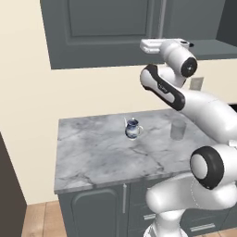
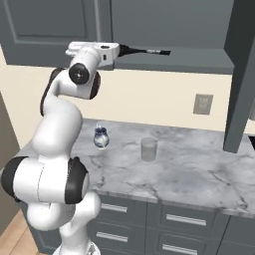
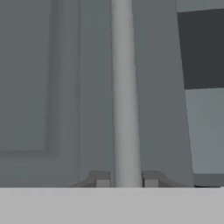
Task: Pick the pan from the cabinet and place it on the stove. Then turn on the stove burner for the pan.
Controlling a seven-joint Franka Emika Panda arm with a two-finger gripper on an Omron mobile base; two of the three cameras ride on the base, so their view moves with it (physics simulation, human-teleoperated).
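We see hand (image 3: 127, 179) raised at cabinet (image 1: 106, 32), 2 fingertips (image 3: 101, 178) clamped on door's bar handle (image 3: 124, 87). Pan hidden, can't tell where; presumably inside. Step, we judge: opening door. Next: pull outward, keep grip. Jug (image 1: 132, 128), glass (image 2: 148, 149) on marble surface (image 1: 92, 157).

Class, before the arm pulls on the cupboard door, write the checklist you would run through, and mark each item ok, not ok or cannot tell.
1. Claw closed on the bar handle: ok; the handle runs between its tips.
2. Handle centred between the fingertips: ok.
3. Cabinet door open: not ok, the gripped door is shut.
4. Pan in reach: cannot tell.
5. Counter items below the door's swing: ok; small jug and glass stand well below.
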